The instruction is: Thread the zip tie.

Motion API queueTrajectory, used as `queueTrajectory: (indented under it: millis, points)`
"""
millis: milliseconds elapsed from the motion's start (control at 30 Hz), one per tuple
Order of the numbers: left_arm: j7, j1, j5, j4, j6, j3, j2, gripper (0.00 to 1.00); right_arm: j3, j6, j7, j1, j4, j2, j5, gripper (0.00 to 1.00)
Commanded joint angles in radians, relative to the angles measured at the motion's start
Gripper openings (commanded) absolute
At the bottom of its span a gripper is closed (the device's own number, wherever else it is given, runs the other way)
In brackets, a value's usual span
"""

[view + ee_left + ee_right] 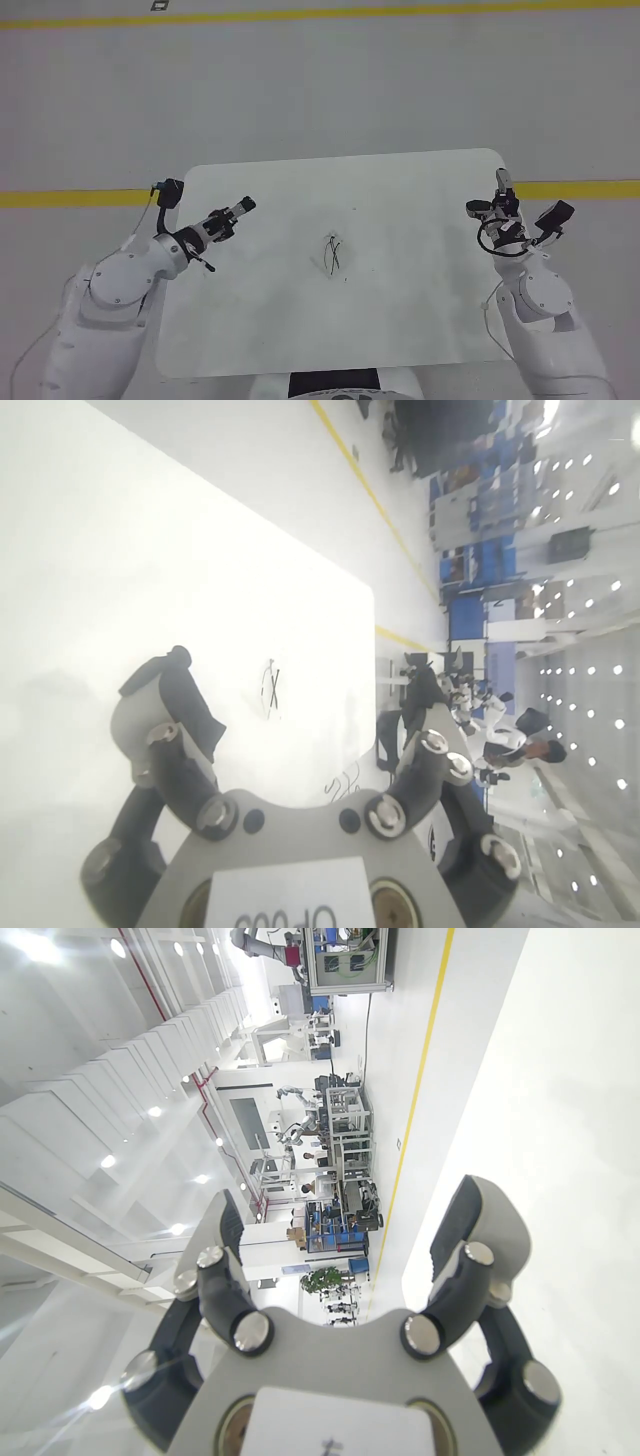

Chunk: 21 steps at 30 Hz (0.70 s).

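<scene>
Because the left gripper (pixel 243 207) and right gripper (pixel 488 197) both gape wide and empty, either could reach; the zip tie (pixel 333 255) lies mid-frame on the table (pixel 420 320), long axis top-to-bottom, lower right of the left gripper, which looks the nearer of the 2.

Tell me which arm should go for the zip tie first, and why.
Left, most likely. The left gripper hangs over the table, fingers open and aimed at the zip tie at the table's middle. The right gripper sits at the table's right edge, facing the room.
</scene>
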Motion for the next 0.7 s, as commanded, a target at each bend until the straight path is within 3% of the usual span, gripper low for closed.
queueTrajectory:
  millis: [0, 33, 300, 367, 533, 667]
  points:
    - [-0.051, -0.016, 0.042, -0.002, 0.025, 0.027, 0.005, 1.00, 0.000, 0.000, 0.000, 0.000, 0.000, 0.000, 0.000, 1.00]
    - [-0.043, -0.022, 0.079, -0.005, 0.023, 0.030, 0.006, 1.00, 0.000, 0.000, 0.000, 0.000, 0.000, 0.000, 0.000, 1.00]
    - [-0.043, -0.022, 0.079, -0.005, 0.023, 0.030, 0.006, 1.00, 0.000, 0.000, 0.000, 0.000, 0.000, 0.000, 0.000, 1.00]
    - [-0.063, -0.037, 0.144, -0.029, 0.010, 0.063, 0.010, 1.00, 0.000, 0.000, 0.000, 0.000, 0.000, 0.000, 0.000, 1.00]
    - [-0.157, -0.146, 0.264, -0.020, 0.057, 0.193, 0.013, 1.00, 0.000, 0.000, 0.000, 0.000, 0.000, 0.000, 0.000, 1.00]
    - [-0.218, -0.250, 0.344, 0.045, 0.081, 0.318, 0.008, 1.00, 0.000, 0.000, 0.000, 0.000, 0.000, 0.000, 0.000, 1.00]
